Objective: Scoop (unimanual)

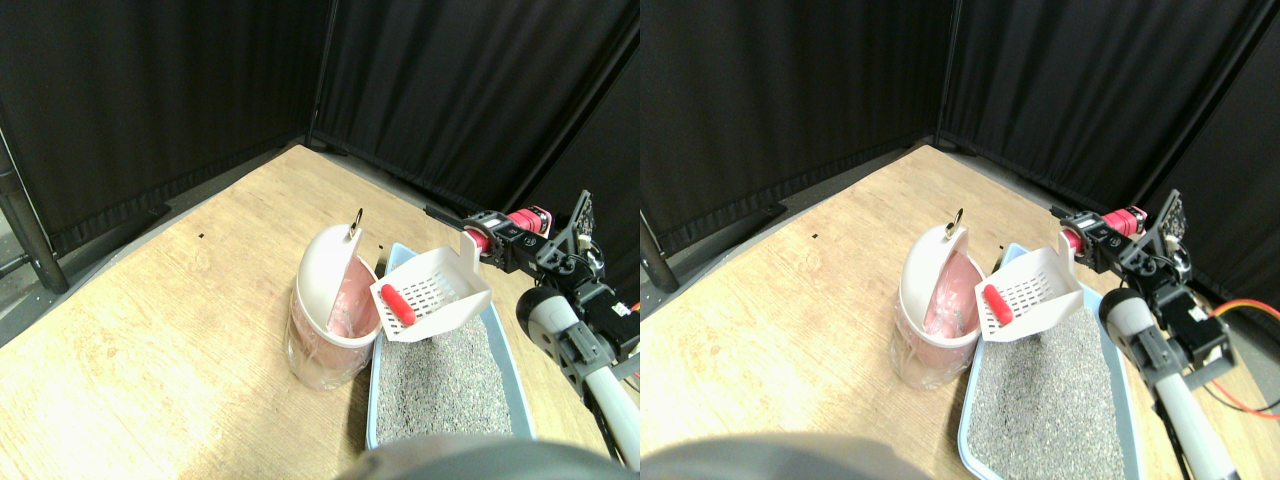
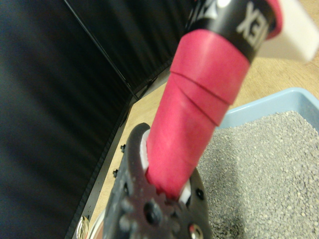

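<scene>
The right tool [image 1: 497, 236] is clamped on the red wrapped handle [image 2: 197, 109] of the white slotted scoop [image 1: 435, 292]; in the wrist view the handle runs straight into the dark jaw frame, which grips its end. The scoop is lifted clear of the grey litter [image 1: 440, 385], its slotted floor tilted toward the bin, and a small red piece [image 1: 397, 304] lies on the scoop's lower edge. That edge sits just beside the rim of the white swing-lid bin [image 1: 328, 300], whose lid is tipped open to show a pink lining.

The litter fills the light-blue tray [image 1: 375, 390], which lies along the near right part of the wooden floor [image 1: 150, 330]. The bin stands touching or nearly touching the tray's left edge, near its far corner. The tray's right edge is partly hidden by the arm [image 1: 585, 345], which crosses above it from the lower right.

Black curtains [image 1: 150, 100] close the floor on the far and right sides, meeting at a far corner; the right curtain runs close behind the tool. To the left of the bin the floor lies wide open out to the dark post [image 1: 30, 235] at the left edge.
</scene>
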